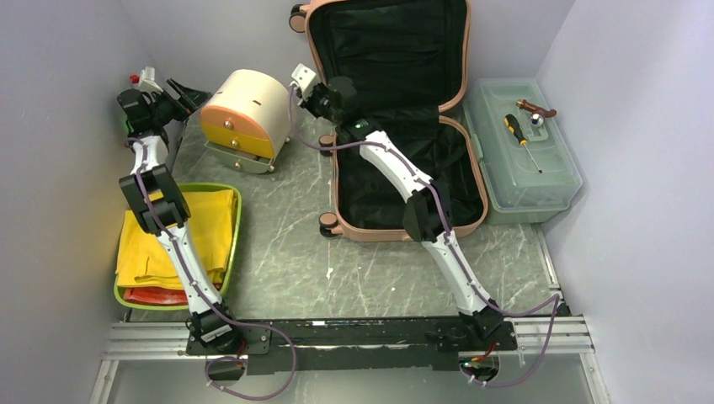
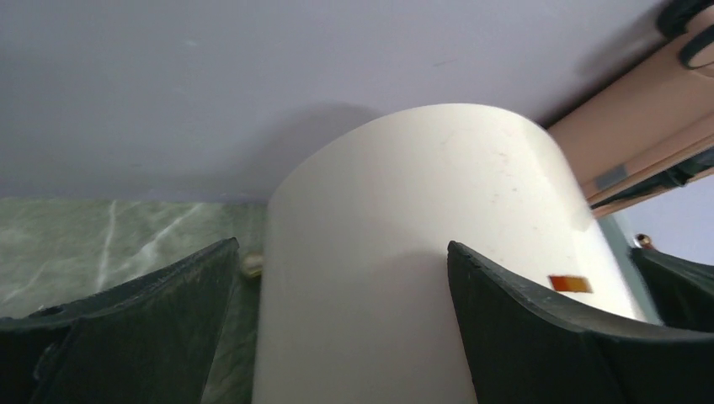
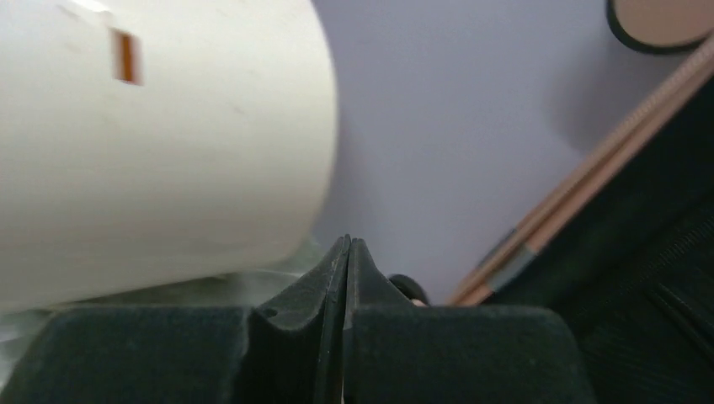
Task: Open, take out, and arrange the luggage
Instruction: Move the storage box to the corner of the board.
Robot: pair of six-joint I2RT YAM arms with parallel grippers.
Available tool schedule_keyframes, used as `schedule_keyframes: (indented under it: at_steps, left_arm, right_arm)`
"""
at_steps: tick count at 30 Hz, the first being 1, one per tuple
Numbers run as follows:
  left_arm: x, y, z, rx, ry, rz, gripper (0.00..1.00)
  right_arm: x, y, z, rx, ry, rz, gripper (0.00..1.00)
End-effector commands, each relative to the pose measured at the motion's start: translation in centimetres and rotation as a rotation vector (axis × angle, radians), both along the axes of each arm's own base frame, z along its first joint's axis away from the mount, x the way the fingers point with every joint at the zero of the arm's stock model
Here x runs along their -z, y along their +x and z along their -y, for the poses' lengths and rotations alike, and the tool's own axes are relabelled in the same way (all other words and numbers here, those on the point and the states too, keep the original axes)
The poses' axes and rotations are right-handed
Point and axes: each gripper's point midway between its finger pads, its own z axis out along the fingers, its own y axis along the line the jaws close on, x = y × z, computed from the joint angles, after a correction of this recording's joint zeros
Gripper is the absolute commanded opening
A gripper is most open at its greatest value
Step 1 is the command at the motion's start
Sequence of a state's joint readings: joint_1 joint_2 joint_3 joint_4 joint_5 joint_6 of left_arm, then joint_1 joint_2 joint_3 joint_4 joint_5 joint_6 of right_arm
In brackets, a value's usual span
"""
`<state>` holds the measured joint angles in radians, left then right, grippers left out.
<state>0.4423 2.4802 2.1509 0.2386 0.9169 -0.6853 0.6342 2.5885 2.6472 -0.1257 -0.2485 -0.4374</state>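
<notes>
Beside the open luggage point(image 1: 396, 59), my left tool point(image 2: 341, 248) gapes apart facing the cream box point(image 1: 248, 105), right tool point(image 3: 347, 252) pressed together, empty; I'd centre before squeezing.

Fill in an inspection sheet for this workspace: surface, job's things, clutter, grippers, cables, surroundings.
Surface: green marbled tabletop, pale streaks.
Job's things: pink suitcase lying open, black lining, no contents seen; the right arm reaches over its near half.
Clutter: cream drawer box left of the suitcase; green tray holding yellow cloth; clear toolbox on the right with a screwdriver on its lid.
Grippers: left gripper open, fingers wide, facing the drawer box; right gripper shut, holding nothing, between box and suitcase.
Cables: purple cables run along both arms and loop at the bases.
Surroundings: plain pale walls on three sides; metal rail at the near edge.
</notes>
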Motion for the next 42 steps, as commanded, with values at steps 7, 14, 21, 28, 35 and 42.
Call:
schedule_keyframes:
  at_steps: [7,14,21,28,35,42]
  left_arm:
    - [-2.2,-1.3,6.2,0.228,-0.107,0.111,0.99]
    - [-1.6,-3.6,9.4,0.288,-0.173,0.055,0.99]
    - [-1.2,-6.9,14.3,0.385,-0.198,-0.013,0.99]
    - [-2.8,-10.0,15.6,0.415,-0.181,-0.031,0.99]
    - [-3.2,-8.6,8.3,0.151,-0.068,-0.088,0.99]
    - [-2.5,-9.0,0.7,-0.049,0.027,-0.149,0.99]
  right_arm:
    - [0.7,5.3,1.8,0.251,0.044,0.411,0.01]
    - [1.4,5.6,1.5,0.161,0.121,0.357,0.01]
    - [2.1,4.8,0.3,0.067,0.148,0.274,0.00]
    - [3.4,2.9,-0.4,0.005,0.079,0.086,0.00]
    - [5.1,-2.1,-2.0,-0.083,-0.007,-0.129,0.00]
    - [6.8,-5.9,-4.9,-0.095,-0.060,-0.164,0.00]
